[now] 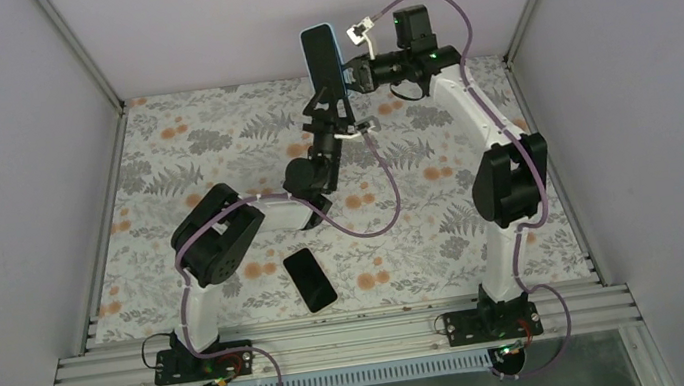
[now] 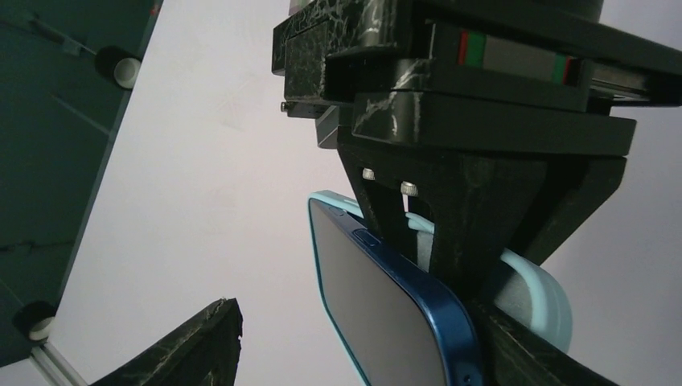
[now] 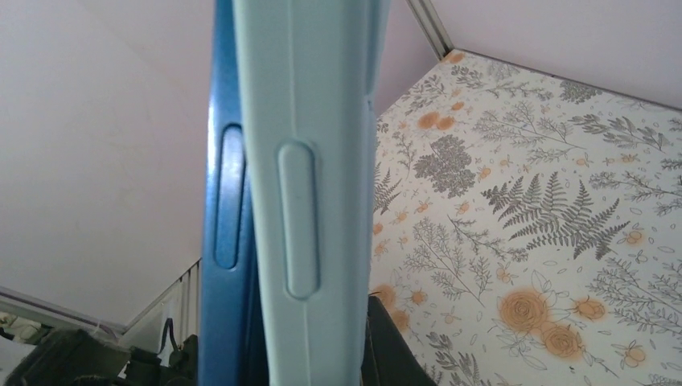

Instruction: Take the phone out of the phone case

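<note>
Phone (image 1: 322,52): upright in the air over the far side of the bench (image 1: 210,141), long axis vertical, screen towards my left arm.
Case (image 2: 540,299): pale blue and on the phone, but its side wall stands off the blue edge, so one side looks partly peeled.
Left pincer (image 1: 330,106): right under the phone at its lower end. One finger lies against the phone's blue edge, the other shows a gap to the screen. I cannot tell whether it clamps or only props.
Right pincer (image 1: 354,71): comes in from the right at mid-height, across the long axis. It is narrow, its fingers pinched over the case rim on the right side.
Key relation: the phone is straight above my left pincer and just to the left of my right one, and both are touching it. The case back faces the right pincer.
Step, as I judge it: mid-peel. The right pincer would draw the case away while the left one keeps the phone.
Risk: if the left grip is loose, the phone could follow the case or drop.
Other: a second dark phone (image 1: 310,278) lies flat near my bases.
</note>
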Controlling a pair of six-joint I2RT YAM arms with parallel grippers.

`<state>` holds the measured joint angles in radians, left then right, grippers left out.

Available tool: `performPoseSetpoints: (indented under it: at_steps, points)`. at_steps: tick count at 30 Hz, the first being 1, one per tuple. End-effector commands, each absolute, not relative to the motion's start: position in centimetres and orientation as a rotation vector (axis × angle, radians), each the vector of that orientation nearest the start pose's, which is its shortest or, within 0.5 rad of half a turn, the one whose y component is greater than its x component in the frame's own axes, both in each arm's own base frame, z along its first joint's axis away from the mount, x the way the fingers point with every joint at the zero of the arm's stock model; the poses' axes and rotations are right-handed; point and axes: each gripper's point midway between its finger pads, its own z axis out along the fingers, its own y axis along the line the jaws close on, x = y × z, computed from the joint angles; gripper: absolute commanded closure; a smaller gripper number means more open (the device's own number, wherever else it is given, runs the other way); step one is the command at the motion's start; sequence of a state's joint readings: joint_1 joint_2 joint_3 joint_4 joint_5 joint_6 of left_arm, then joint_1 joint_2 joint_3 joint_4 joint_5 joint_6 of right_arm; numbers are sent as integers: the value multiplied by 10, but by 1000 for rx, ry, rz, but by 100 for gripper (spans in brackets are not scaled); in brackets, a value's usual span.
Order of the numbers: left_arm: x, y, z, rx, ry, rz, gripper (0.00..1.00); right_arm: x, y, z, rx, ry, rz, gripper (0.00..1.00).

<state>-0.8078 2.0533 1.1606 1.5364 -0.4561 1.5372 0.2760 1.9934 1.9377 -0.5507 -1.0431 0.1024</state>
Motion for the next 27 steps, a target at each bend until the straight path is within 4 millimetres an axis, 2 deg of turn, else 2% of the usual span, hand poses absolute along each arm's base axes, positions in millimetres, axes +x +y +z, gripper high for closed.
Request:
performPoseSetpoints:
  at_steps: [1,7,20,27]
  points:
    - [413,-236,391,294,780,1001,35,377,292,317,-895,1985,1694,97]
    - [416,-236,387,302,781,1008,39,375,293,321,-892,1967,1732,97]
    - [411,-237,395,280,773,969,71,373,292,321,-891,1969,1724,97]
    - [400,-242,403,279,752,944,80,378,292,315,-875,1983,1728,97]
